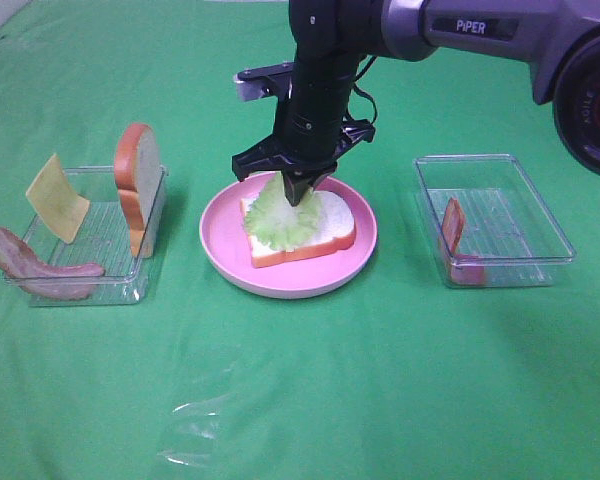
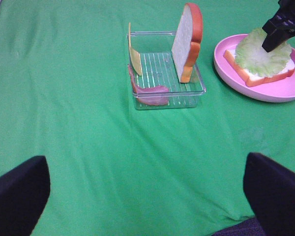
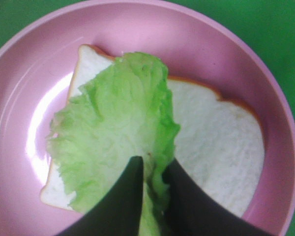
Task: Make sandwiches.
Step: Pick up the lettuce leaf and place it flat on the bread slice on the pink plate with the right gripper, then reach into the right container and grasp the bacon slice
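My R fingers (image 3: 120, 201) pinched tight on lettuce leaf (image 1: 280, 215), leaf draped over bread slice (image 1: 332, 222) on pink plate (image 1: 225, 250), mid bench (image 1: 400, 400), my L fingers (image 2: 19, 194) spread wide, holding nothing

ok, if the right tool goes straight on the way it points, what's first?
Past the lettuce leaf the right tool pinches, the bread slice on the pink plate, likely right beneath; depth unclear.

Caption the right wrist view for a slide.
Right gripper pinches the edge of a pale green lettuce leaf lying on a white bread slice on a round pink plate.
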Controlling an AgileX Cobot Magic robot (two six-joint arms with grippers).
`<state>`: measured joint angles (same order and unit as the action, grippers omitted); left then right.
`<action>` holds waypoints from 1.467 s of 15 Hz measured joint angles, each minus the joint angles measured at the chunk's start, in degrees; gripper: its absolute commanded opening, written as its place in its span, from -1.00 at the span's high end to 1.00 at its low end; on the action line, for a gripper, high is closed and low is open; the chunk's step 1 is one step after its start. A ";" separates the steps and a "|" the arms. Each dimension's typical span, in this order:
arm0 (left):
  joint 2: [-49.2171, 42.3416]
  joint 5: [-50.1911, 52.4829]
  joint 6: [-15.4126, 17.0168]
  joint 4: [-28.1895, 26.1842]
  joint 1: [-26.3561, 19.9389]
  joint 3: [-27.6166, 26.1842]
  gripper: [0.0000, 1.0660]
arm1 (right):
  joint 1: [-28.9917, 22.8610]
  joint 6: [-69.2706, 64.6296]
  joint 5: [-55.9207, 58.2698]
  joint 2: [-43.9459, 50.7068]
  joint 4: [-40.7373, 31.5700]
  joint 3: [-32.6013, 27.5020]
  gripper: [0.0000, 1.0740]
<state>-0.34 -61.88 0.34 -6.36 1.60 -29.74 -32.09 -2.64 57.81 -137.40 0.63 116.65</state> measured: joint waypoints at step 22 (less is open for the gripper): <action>0.00 0.00 0.00 0.00 0.00 0.00 -0.88 | 1.15 1.66 11.57 20.17 11.00 -9.57 -0.83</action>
<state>-0.34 -61.88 0.34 -6.36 1.60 -29.74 -30.94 -0.97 69.39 -117.23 11.63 107.09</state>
